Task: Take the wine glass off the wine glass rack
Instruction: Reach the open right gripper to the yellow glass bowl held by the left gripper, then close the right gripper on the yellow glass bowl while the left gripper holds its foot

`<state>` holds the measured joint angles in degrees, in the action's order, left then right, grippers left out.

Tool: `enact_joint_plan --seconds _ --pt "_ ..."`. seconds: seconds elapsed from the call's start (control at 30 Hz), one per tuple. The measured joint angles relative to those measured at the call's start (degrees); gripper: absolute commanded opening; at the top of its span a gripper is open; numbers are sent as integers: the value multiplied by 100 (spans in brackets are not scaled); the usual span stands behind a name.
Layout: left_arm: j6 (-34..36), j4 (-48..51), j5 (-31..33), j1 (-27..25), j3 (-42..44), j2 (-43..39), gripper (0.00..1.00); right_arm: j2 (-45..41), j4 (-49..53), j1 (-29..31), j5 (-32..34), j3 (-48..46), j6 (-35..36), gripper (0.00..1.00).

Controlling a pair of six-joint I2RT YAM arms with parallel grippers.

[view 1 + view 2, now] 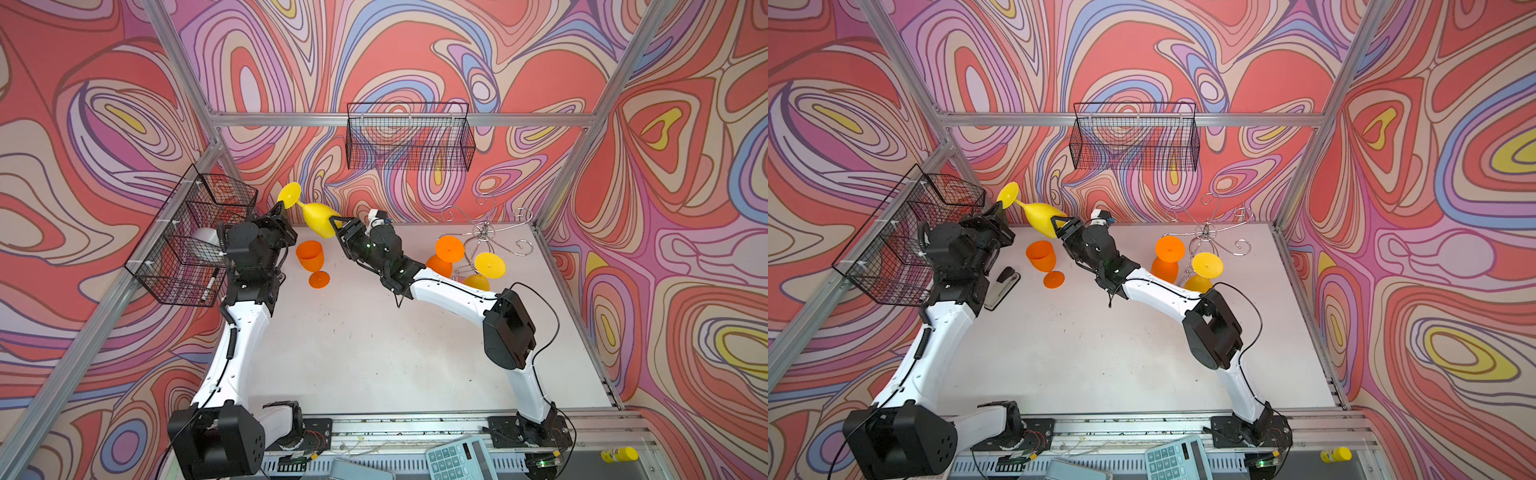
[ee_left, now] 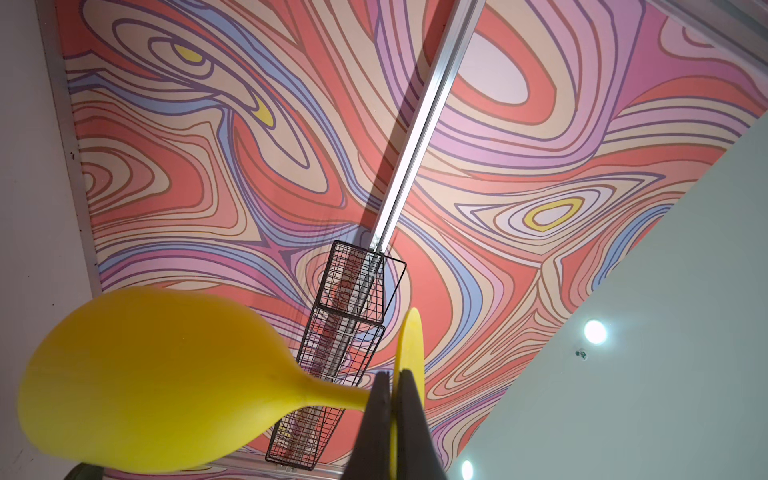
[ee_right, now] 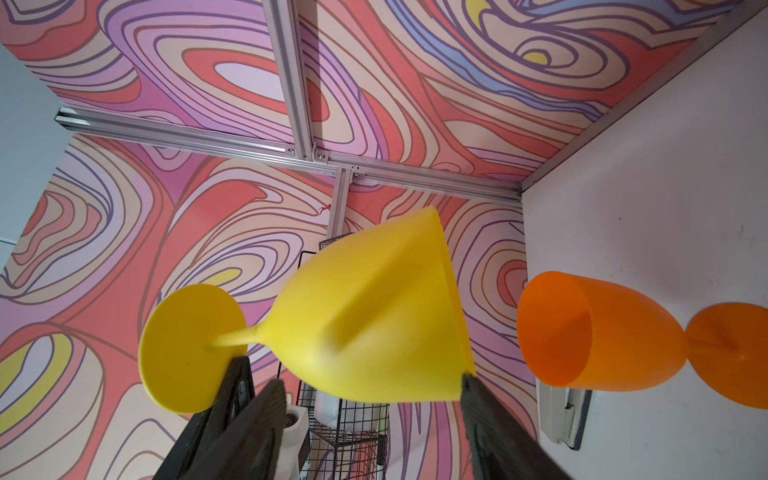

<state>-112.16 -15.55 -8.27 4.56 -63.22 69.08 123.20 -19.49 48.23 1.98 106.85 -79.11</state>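
Note:
A yellow wine glass hangs on its side in the air at the back left, off the wine glass rack. My left gripper is shut on its round foot, which shows as a thin yellow strip between the black fingers. My right gripper is open, its fingers standing either side of the bowl near the rim. The chrome rack at the back right holds an orange glass and a yellow glass, both upside down.
Another orange glass stands on the white table below the held one. Black mesh baskets hang on the left wall and back wall. A stapler lies by the left arm. A calculator sits at the front edge.

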Motion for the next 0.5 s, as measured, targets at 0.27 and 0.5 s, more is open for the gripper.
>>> enact_joint_plan --seconds 0.27,0.5 --pt "-212 225 197 2 0 0 0 175 -575 -249 -498 -114 17 67" --pt "-389 411 210 2 0 0 0 175 -1110 -417 -789 -492 173 65"
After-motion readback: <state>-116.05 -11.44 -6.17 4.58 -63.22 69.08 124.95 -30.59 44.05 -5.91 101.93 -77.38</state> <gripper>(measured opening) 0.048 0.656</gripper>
